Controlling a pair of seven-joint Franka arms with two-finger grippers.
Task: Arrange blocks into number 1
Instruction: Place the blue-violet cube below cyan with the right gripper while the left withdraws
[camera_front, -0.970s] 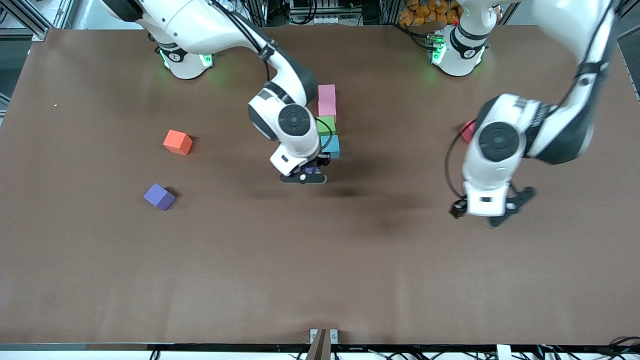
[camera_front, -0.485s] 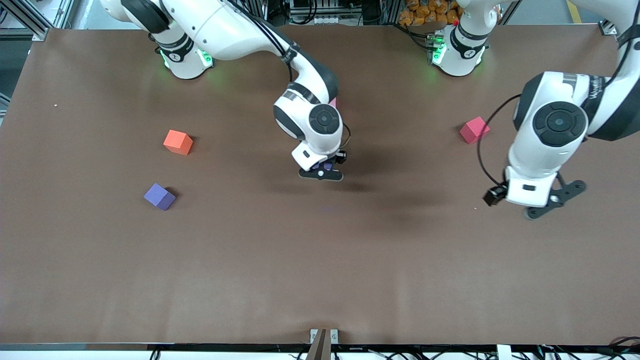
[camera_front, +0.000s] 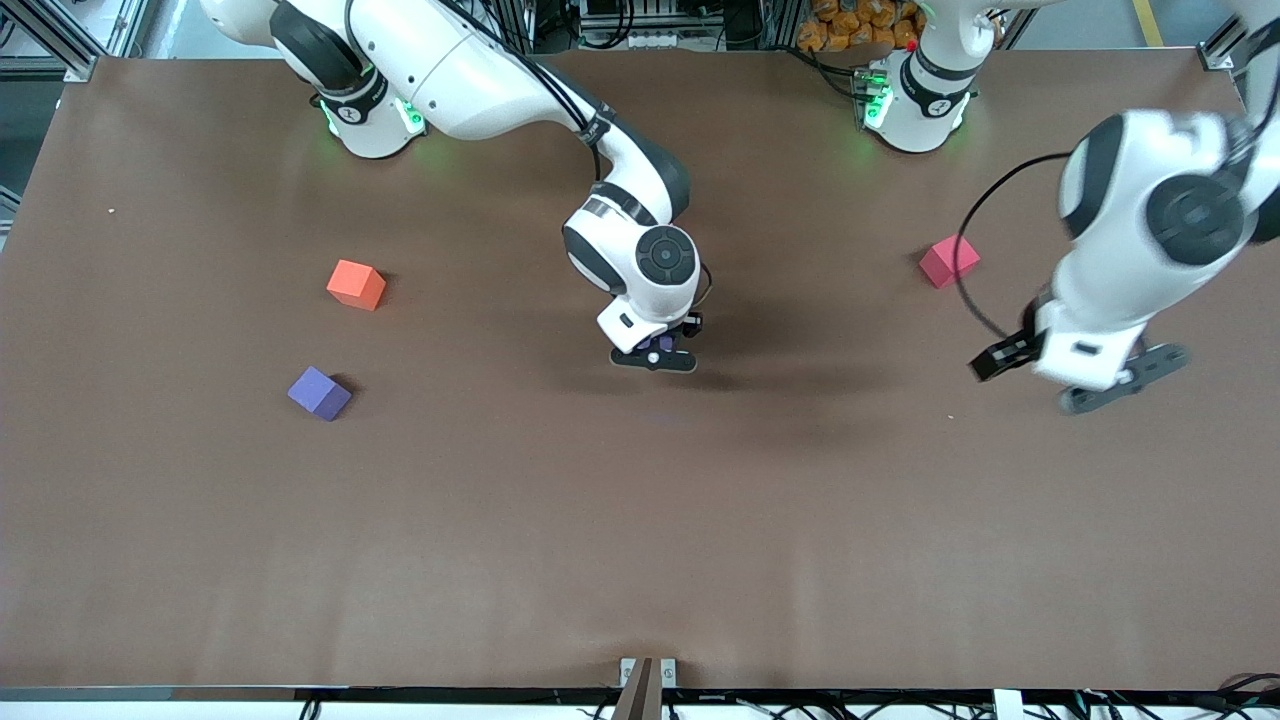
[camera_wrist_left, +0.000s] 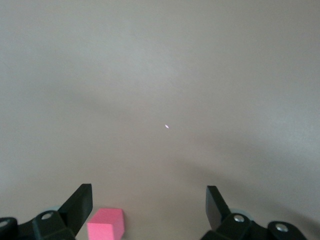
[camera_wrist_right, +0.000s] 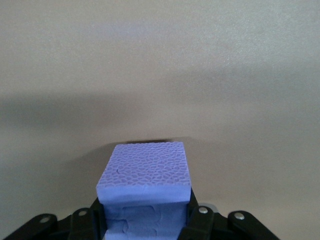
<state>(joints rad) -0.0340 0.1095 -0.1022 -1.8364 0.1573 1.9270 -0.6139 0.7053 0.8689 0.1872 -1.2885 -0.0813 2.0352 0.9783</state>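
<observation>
Since 1 s ago the right gripper (camera_front: 655, 357), clenched on a purple block (camera_wrist_right: 144, 176), has slid toward the left arm's end of the worktop (camera_front: 640, 520), and its arm now covers the column of pink, green and light blue blocks seen then. The left gripper (camera_front: 1095, 385) has swung out toward its own end, and the red block (camera_front: 948, 261) is in plain sight.

The task looks partly done, as a judgement: the column is hidden now, so its state cannot be confirmed, and the held block is not yet released. 3 blocks lie loose: red, orange (camera_front: 356, 284) and a 2nd purple one (camera_front: 319, 392), both toward the right arm's end.

The left gripper (camera_wrist_left: 149, 210) hangs released and empty, the red block (camera_wrist_left: 105, 224) showing just beside one of its fingers in the left wrist view
</observation>
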